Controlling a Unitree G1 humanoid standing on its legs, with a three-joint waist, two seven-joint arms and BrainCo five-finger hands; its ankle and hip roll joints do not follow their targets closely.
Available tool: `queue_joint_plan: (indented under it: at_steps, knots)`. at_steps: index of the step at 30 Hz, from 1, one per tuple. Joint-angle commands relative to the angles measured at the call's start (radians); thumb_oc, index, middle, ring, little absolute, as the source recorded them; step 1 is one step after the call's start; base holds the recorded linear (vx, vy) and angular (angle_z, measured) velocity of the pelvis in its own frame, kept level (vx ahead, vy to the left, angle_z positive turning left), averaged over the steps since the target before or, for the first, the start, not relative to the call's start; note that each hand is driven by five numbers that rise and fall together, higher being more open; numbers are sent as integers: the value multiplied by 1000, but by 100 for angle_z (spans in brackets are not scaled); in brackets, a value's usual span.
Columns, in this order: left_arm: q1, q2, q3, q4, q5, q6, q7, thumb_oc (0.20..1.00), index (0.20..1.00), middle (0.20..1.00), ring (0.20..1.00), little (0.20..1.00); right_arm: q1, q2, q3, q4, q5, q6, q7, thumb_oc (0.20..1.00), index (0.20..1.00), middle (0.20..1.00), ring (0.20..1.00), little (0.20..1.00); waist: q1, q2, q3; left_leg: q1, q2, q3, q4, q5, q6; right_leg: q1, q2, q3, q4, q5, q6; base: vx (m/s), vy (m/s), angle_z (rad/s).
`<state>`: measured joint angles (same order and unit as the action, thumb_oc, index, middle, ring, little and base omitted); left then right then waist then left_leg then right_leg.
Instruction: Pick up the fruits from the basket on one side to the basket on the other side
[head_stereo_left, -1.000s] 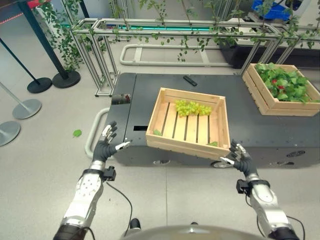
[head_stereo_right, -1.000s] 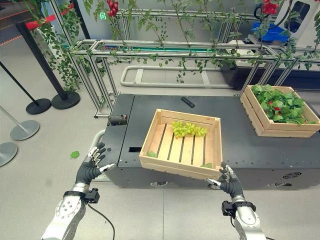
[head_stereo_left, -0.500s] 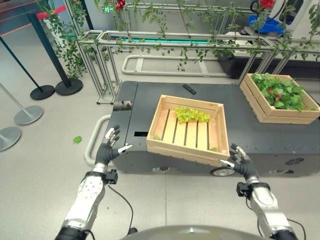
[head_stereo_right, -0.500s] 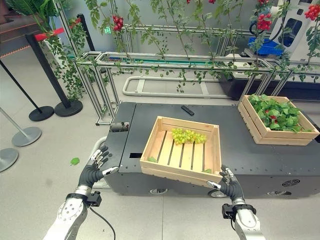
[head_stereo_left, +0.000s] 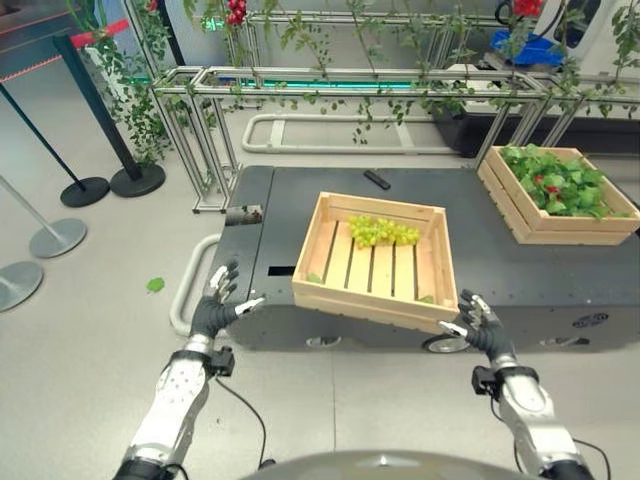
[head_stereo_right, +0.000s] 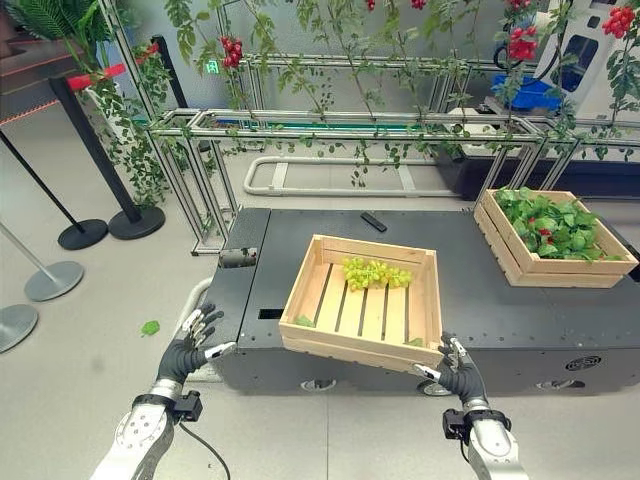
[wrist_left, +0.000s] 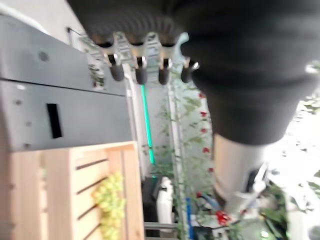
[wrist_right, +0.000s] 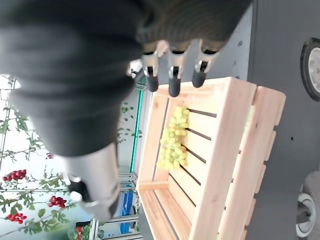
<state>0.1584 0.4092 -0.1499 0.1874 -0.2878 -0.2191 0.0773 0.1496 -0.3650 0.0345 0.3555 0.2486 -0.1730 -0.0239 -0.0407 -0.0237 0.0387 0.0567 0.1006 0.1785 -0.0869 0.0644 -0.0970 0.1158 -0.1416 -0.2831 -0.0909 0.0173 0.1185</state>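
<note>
A slatted wooden crate (head_stereo_left: 370, 300) sits on the dark platform (head_stereo_left: 520, 270), its front edge overhanging towards me. One bunch of green grapes (head_stereo_left: 383, 232) lies at its far end. A second crate (head_stereo_left: 575, 227), holding green leaves and small red fruits, stands at the platform's back right. My left hand (head_stereo_left: 213, 307) hovers open by the platform's left front corner, clear of the near crate. My right hand (head_stereo_left: 480, 325) is open just off that crate's front right corner. The right wrist view looks past straight fingers (wrist_right: 172, 82) to the grapes (wrist_right: 172, 140).
A small black remote-like item (head_stereo_left: 377, 179) lies on the platform behind the near crate. A metal frame (head_stereo_left: 350, 85) hung with vines runs behind. Stanchion bases (head_stereo_left: 55, 240) and a green leaf (head_stereo_left: 155, 285) are on the floor at left.
The whole picture has shifted, so the camera has moved. Both hands stay open in about the same places beside the near crate; the grapes have not moved.
</note>
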Motion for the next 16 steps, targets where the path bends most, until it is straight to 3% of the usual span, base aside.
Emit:
queue_joint_plan:
  at_steps: [1, 2, 6, 7, 16]
  knots:
    - [-24, 5, 1, 69, 50, -22, -12, 1000, 1000, 1000, 1000, 1000, -78, -17, -1, 0, 25, -48, -9, 1000, 1000, 1000, 1000, 1000, -4, -21, 12, -3, 23, -9, 41, -52, 3, -47, -11, 4, 30, -21, 37, -34, 2, 0]
    - [-26, -13, -18, 172, 63, -10, -10, 1000, 1000, 1000, 1000, 1000, -91, -12, 23, 50, 27, -49, -7, 1000, 1000, 1000, 1000, 1000, -1, -22, 13, -5, 22, -9, 41, -51, 3, -48, -11, 4, 28, -17, 38, -34, 2, 0]
    - [-38, -25, -29, 243, 91, -14, -3, 1000, 1000, 1000, 1000, 1000, -106, -8, 46, 110, 22, -50, -7, 1000, 1000, 1000, 1000, 1000, 1, -21, 16, -5, 21, -10, 42, -51, 4, -49, -12, 5, 28, -17, 38, 0, 0, 0]
    - [-49, -49, -27, 343, 90, -8, 21, 1000, 1000, 1000, 1000, 1000, -121, 7, 71, 196, 22, -44, -19, 1000, 1000, 1000, 1000, 1000, 4, -21, 16, -6, 20, -12, 44, -52, 4, -48, -12, 3, 31, -20, 37, 0, 0, 0]
    - [-54, -55, -38, 354, 93, -9, 37, 1000, 1000, 1000, 1000, 1000, -130, 19, 96, 251, 8, -28, -19, 1000, 1000, 1000, 1000, 1000, 7, -25, 17, -2, 21, -16, 44, -51, 1, -36, -10, -7, 30, -24, 34, 4, 1, 3]
